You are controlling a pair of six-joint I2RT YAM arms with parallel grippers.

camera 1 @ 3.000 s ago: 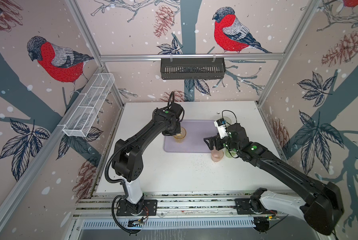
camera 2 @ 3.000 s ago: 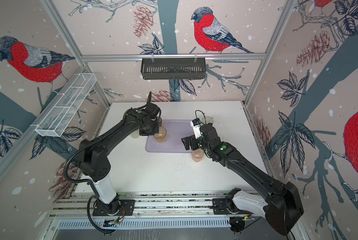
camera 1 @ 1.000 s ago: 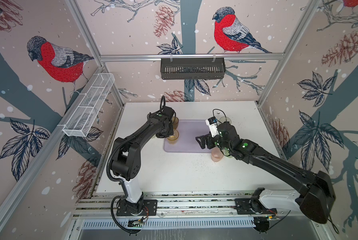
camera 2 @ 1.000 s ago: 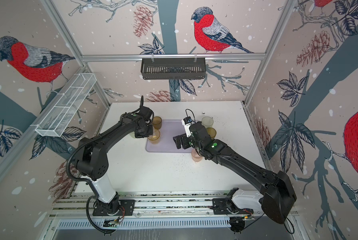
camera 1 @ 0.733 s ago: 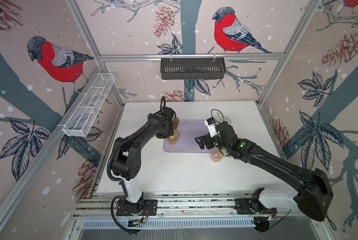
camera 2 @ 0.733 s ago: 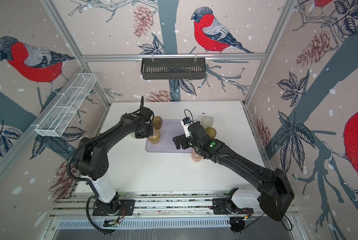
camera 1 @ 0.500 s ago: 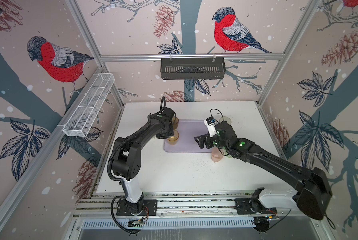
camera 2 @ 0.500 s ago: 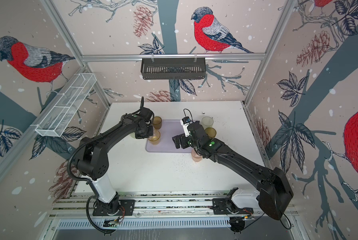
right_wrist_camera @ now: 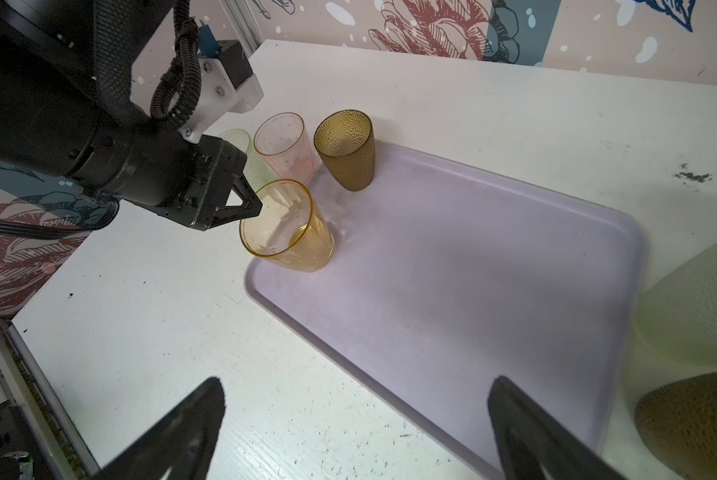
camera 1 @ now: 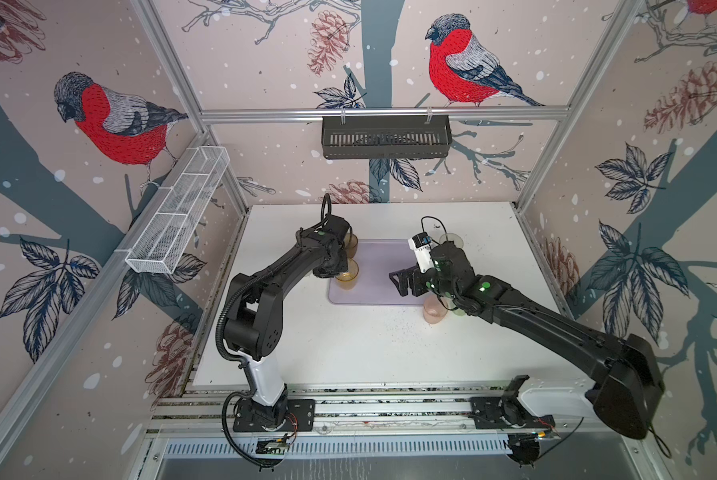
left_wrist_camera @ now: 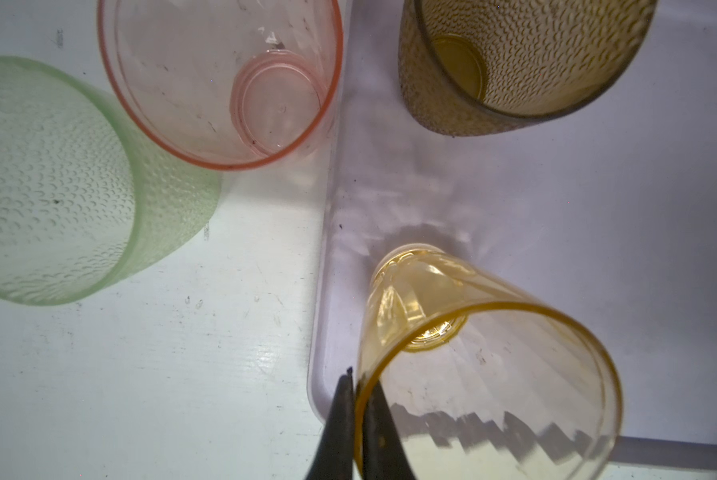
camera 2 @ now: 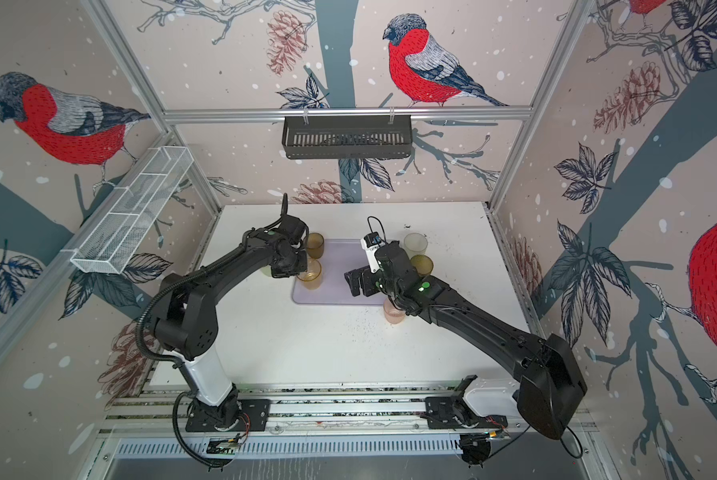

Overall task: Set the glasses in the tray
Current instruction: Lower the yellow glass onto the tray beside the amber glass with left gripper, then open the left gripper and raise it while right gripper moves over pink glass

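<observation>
I have the left gripper (left_wrist_camera: pixel 358 388) pinched on the rim of the amber tumbler (right_wrist_camera: pixel 290 226), tilting it onto the lilac tray (right_wrist_camera: pixel 493 266) at its near-left corner, ready to set down. Over the tray's right side, my right gripper (right_wrist_camera: pixel 356 432) hangs spread and empty.

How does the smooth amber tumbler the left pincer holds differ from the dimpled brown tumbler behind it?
The smooth amber tumbler is clear, faceted and tilted, its rim pinched by the left pincer; the dimpled brown tumbler is darker, textured, upright and untouched. Both are inside the pale lilac tray.
</observation>
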